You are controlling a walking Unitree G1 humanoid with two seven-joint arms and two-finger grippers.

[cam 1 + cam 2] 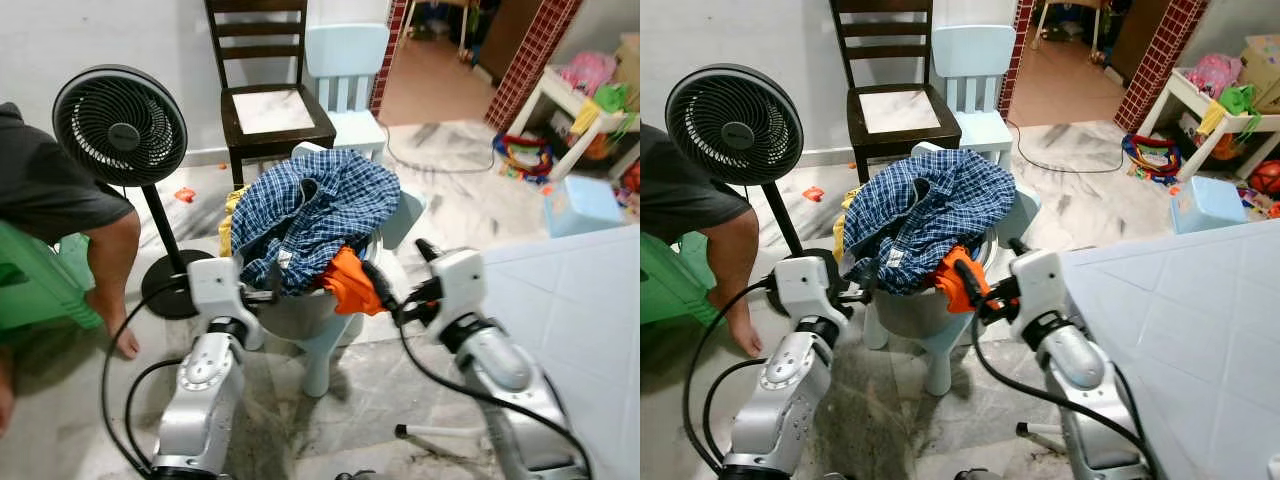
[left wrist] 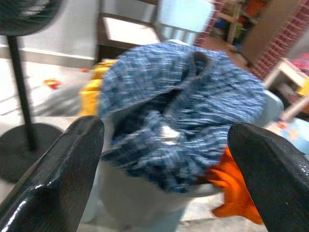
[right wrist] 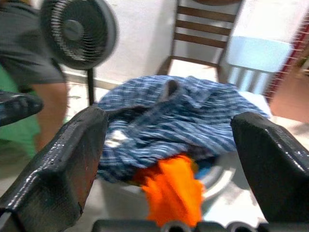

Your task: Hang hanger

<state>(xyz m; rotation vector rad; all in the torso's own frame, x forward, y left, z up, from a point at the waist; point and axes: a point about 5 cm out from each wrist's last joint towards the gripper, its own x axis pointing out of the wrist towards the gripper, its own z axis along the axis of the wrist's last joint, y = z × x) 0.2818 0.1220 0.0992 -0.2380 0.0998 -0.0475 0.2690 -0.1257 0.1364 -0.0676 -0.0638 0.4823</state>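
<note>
Left eye view, left to right: person (image 1: 60, 210) seated by black fan (image 1: 120, 125). Left tool (image 1: 268, 293) fingers wide, at near edge of pile. Blue plaid shirt (image 1: 315, 215) heaped over pale stool (image 1: 318, 335), orange cloth (image 1: 352, 282) hanging just below. Right tool (image 1: 392, 298) fingers wide, near orange cloth. No hanger made out; likely buried. Shirt looks soft, light, floppy; collar seems best hold.

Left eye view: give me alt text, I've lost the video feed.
Both open grippers, left gripper and right gripper, reach toward a blue plaid shirt heaped over an orange cloth on a small stool. A black fan stands left.
</note>
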